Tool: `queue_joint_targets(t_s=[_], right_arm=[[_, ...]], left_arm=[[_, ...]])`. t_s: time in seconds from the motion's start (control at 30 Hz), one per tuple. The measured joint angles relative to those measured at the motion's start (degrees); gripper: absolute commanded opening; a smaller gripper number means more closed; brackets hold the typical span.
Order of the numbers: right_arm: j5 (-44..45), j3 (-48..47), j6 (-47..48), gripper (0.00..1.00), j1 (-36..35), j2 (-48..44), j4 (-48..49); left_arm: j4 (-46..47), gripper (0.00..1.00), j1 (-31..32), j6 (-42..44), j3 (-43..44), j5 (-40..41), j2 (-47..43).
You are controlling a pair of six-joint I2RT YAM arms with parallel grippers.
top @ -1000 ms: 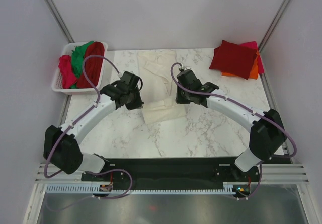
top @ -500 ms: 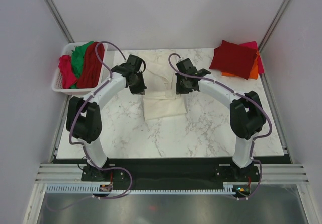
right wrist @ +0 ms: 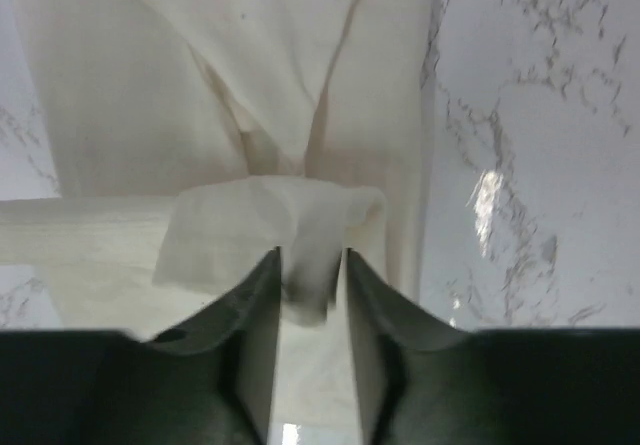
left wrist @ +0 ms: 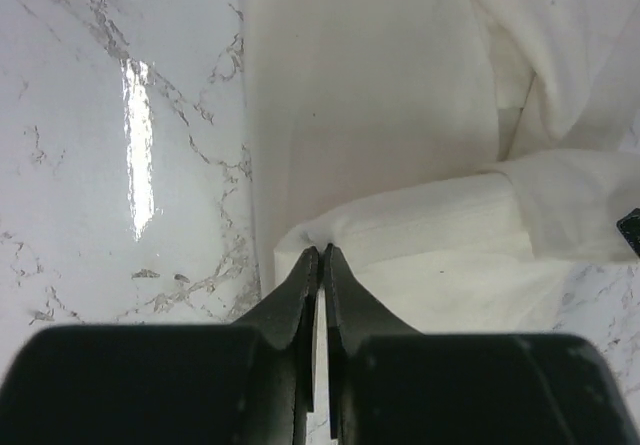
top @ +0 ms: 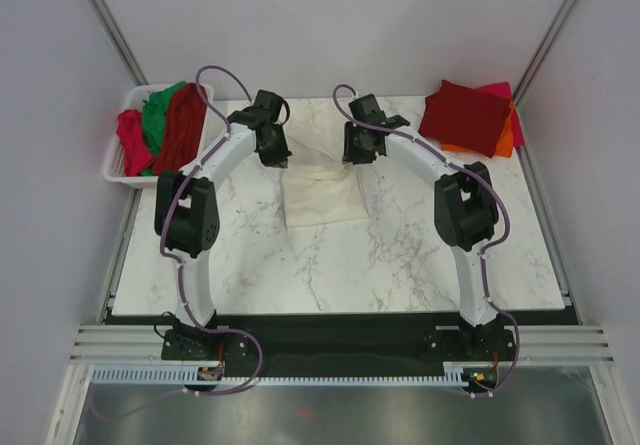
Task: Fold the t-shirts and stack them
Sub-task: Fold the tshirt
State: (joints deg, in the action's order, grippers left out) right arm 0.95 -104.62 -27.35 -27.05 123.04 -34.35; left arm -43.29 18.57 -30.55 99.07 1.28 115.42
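A cream-white t-shirt (top: 318,193) lies in the middle of the table with its near part folded back over itself. My left gripper (top: 276,155) is at the left end of the fold's far edge. In the left wrist view the left gripper (left wrist: 321,251) is shut, its tips pinching a corner of the cream cloth (left wrist: 400,135). My right gripper (top: 352,154) is at the fold's right end. In the right wrist view the right gripper (right wrist: 312,256) is open, with a blurred flap of the cream cloth (right wrist: 270,85) hanging loose between its fingers.
A white basket (top: 122,172) at the back left holds pink (top: 130,133), green (top: 155,108) and dark red (top: 182,125) t-shirts. At the back right is a folded pile: a dark red t-shirt (top: 465,115) over magenta (top: 504,93) and orange (top: 503,145) ones.
Both arms stretched toward the far side, carrying the shirt's edge over into a fold. The right gripper has opened and released the cloth. The left stays shut.
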Motion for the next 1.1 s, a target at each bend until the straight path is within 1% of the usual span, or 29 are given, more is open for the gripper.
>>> queue_joint_targets(t_s=[0.03,0.07,0.1,0.13,0.17,0.2,0.3,0.4,0.47,0.5,0.57,0.6,0.63,0.7,0.73,0.8,0.83,0.97,1.1], right_arm=[[-0.07,-1.64,0.20,0.70,0.35,1.55,0.02],[-0.07,-2.91,0.26,0.82,0.68,2.75,-0.11],[-0.02,-4.52,0.52,0.91,1.14,4.22,-0.61],[0.09,-5.99,0.55,0.98,1.57,5.57,-0.90],[0.35,-7.19,0.70,0.98,2.05,6.64,-1.25],[0.52,-8.35,0.98,0.98,2.62,7.56,-1.75],[1.14,-10.14,1.20,0.98,4.20,8.33,-3.06],[2.99,-9.94,1.36,0.98,5.38,7.06,-2.86],[3.76,-6.08,1.44,0.98,5.81,3.96,-1.64],[3.87,-2.43,1.44,0.97,5.84,1.27,-0.39],[3.74,2.89,1.46,0.91,5.49,-3.06,0.61],[3.32,5.88,1.33,0.85,5.01,-5.42,1.84],[2.64,7.72,1.31,0.68,4.61,-6.88,2.56],[-0.13,11.30,1.44,0.54,3.32,-9.27,5.46],[-1.60,12.57,1.57,0.43,2.56,-9.73,7.13],[-5.51,13.60,1.46,0.35,1.18,-9.25,9.62],[-7.54,13.64,1.22,0.33,0.57,-8.55,10.82],[-13.60,11.76,0.81,0.38,-0.55,-3.80,13.97],[-16.39,6.84,0.96,0.38,0.13,2.64,14.60]], left_arm=[[-0.20,0.19,-0.15,0.26,1.09,0.13,1.33],[-0.83,0.49,-0.31,0.59,2.64,0.15,2.82],[-1.07,0.63,-0.50,0.98,3.89,0.15,4.02],[-1.66,0.78,-0.85,1.55,5.77,0.15,5.62],[-2.27,0.96,-1.29,2.05,8.02,0.11,7.32],[-2.80,1.00,-1.75,2.32,10.27,0.11,8.81],[-3.91,1.00,-3.17,2.75,15.02,0.15,10.75],[-4.50,1.00,-4.24,3.10,16.83,0.76,9.75],[-4.76,0.98,-4.39,3.21,16.37,1.51,7.96],[-4.63,0.97,-4.24,3.21,15.45,1.68,6.62],[-4.44,0.96,-3.54,3.21,12.46,1.86,3.43],[-4.55,0.95,-2.86,3.21,10.67,2.05,1.55],[-4.37,0.94,-2.05,3.21,8.87,2.23,-0.15],[-3.72,0.94,0.09,3.21,4.96,2.64,-3.23],[-3.04,0.93,1.36,3.19,2.93,2.67,-4.42],[-2.05,0.93,3.54,3.17,-0.85,2.56,-5.90],[-1.22,0.93,4.63,3.15,-3.04,2.40,-6.34],[2.19,0.94,7.74,2.99,-12.72,1.33,-7.39],[4.94,0.94,8.28,2.54,-21.88,0.63,-8.09]])
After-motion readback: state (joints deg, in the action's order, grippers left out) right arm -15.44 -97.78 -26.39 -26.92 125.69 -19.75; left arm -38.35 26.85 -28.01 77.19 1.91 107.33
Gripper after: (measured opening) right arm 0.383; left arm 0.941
